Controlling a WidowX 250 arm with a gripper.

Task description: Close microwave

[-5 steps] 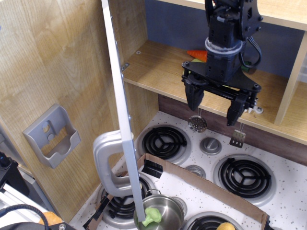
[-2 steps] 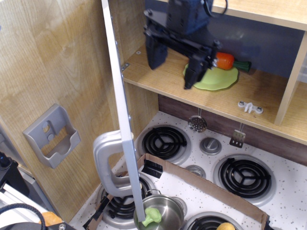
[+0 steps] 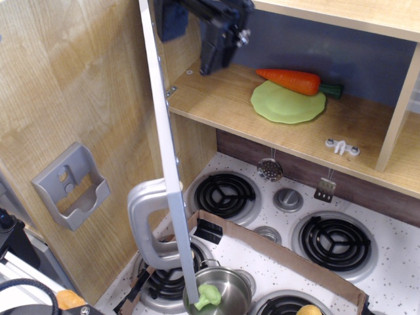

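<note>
The microwave is a light wood compartment with its grey door swung fully open, seen edge-on and pointing toward me. The door's big silver handle sticks out to the left near its lower end. My black gripper is at the top of the view, just right of the door's upper edge, in front of the compartment's left end. Its two fingers stand apart and hold nothing. Inside the compartment lie a green plate and an orange carrot.
A grey wall-mounted holder hangs on the wood panel at left. Below is a toy stove with black burners, knobs, a cardboard piece, and a steel pot with a green item. A small strainer hangs under the shelf.
My gripper has moved up and left, from above the stove in front of the shelf to the compartment's top left corner beside the door's edge. The door has not moved.
</note>
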